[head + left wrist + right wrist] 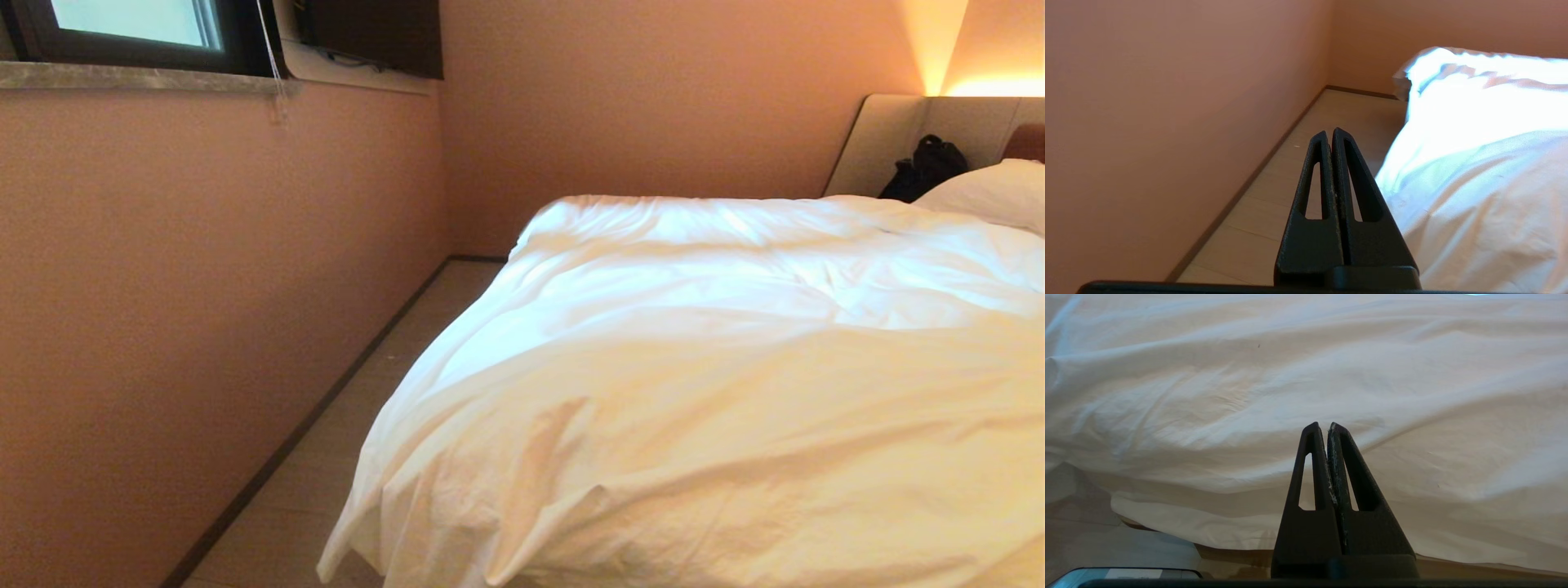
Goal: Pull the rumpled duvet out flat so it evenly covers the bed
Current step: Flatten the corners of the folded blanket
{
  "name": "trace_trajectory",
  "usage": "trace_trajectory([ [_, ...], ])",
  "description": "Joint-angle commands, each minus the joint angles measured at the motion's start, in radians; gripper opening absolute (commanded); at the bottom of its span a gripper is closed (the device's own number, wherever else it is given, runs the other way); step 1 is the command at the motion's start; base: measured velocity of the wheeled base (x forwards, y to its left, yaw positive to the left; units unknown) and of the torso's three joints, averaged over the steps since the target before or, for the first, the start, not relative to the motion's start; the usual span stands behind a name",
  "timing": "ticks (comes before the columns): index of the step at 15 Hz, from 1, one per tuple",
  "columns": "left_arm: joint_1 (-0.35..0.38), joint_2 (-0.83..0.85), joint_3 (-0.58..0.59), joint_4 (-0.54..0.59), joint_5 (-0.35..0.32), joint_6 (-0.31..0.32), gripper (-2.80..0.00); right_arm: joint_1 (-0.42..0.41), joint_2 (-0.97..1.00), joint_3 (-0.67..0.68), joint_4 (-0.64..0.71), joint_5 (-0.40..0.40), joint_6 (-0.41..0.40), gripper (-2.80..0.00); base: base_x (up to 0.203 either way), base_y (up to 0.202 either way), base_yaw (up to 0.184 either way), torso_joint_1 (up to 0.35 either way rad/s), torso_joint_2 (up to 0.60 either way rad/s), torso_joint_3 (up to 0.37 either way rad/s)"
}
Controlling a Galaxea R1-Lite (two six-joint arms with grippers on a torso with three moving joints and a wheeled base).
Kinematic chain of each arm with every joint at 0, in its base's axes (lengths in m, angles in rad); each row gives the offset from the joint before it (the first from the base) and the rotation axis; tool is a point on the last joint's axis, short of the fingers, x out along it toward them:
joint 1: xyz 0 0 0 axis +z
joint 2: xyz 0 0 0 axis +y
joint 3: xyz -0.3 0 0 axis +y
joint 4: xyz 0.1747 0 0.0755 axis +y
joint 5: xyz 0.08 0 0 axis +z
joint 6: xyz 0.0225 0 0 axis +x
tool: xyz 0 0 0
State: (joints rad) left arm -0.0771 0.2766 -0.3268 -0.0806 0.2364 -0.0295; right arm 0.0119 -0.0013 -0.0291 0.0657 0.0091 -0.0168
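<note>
"Where are its arms? I can't see either from up by its head."

"Held low. The left gripper (1329, 132) points out level, its two black fingers pressed flat together, nothing between them."

"And the other?"

"The right gripper (1323, 426) is the same: fingers closed tip to tip, empty, aimed straight ahead."

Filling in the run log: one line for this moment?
duvet: spread over bed, creased | left pincer: shut, empty | right pincer: shut, empty
</note>
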Motion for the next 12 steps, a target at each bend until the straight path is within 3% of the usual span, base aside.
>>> trace_trajectory([
  [1, 0.024, 0.017, -0.015, 0.002, 0.006, 0.002, -2.8, 0.0, 0.001, 0.0, 0.0, 0.0, 0.0, -2.8, 0.0, 0.0, 0.0, 0.0, 0.0, 0.0],
  [5, 0.172, 0.022, -0.036, 0.004, 0.003, 0.02, -2.8, 0.0, 0.001, 0.0, 0.0, 0.0, 0.0, -2.8, 0.0, 0.0, 0.0, 0.0, 0.0, 0.0],
  [6, 0.181, 0.017, -0.028, -0.009, 0.0, 0.049, -2.8, 0.0, 0.001, 0.0, 0.0, 0.0, -0.001, -2.8, 0.0, 0.0, 0.0, 0.0, 0.0, 0.0],
  [12, 0.181, 0.016, 0.019, -0.011, -0.031, 0.022, -2.8, 0.0, 0.001, 0.0, 0.0, 0.0, 0.0, -2.8, 0.0, 0.0, 0.0, 0.0, 0.0, 0.0],
])
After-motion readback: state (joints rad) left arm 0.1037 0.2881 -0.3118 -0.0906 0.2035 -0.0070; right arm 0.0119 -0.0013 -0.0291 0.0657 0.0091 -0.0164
